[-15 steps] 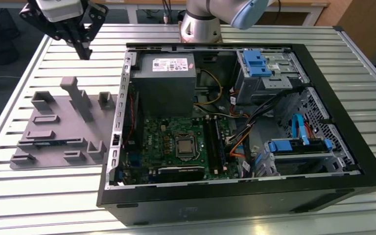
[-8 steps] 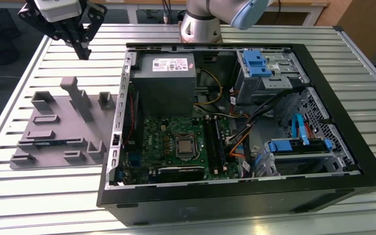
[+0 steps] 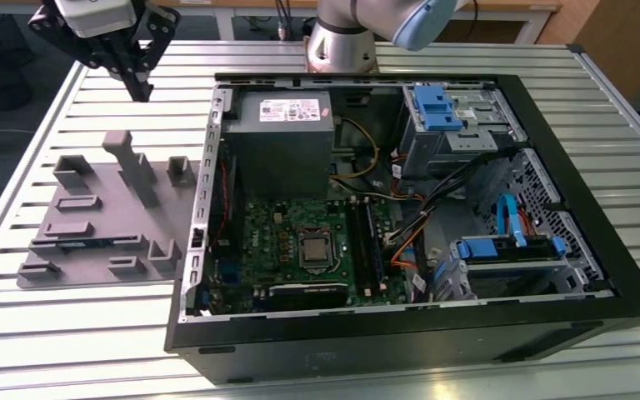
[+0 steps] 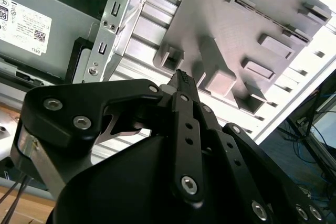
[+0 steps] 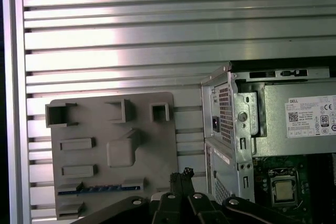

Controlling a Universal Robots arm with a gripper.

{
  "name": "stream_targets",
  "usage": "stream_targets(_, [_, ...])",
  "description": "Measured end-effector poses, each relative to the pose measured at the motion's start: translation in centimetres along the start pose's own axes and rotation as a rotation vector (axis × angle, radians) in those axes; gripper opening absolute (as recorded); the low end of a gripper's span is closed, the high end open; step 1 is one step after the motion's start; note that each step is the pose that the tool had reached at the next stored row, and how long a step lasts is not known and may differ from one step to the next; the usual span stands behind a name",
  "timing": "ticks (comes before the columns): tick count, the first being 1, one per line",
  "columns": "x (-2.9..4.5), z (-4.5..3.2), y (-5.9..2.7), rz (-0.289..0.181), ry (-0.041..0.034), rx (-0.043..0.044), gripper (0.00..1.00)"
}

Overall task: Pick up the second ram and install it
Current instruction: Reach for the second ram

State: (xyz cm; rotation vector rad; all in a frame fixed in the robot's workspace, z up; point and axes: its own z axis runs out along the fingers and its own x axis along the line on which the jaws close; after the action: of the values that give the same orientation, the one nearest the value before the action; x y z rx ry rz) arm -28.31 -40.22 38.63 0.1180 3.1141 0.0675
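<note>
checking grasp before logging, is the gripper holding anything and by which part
Nothing is held. The gripper is empty, its fingers together, and the second ram lies in the gray tray.

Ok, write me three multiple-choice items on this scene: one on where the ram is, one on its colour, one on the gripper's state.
1. Where is the ram?
A. held by the gripper
B. in a slot of the tray
C. in a person's hand

2. What colour is the ram?
A. red
B. yellow
C. blue

3. What state is the gripper in?
A. fingers shut, holding nothing
B. shut on the ram
C. wide open

Answers:
1 B: in the first wrist view the ram lies along a slot in the tray.
2 C: the strip showing in that slot is blue.
3 A: in the exterior view the fingers meet at a point with nothing between them.
</note>
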Motion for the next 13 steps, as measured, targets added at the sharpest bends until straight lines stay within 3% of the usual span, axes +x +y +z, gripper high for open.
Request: stream_targets(13, [0.33,-0.01,-0.03,0.000,-0.0001,0.0000,0.11])
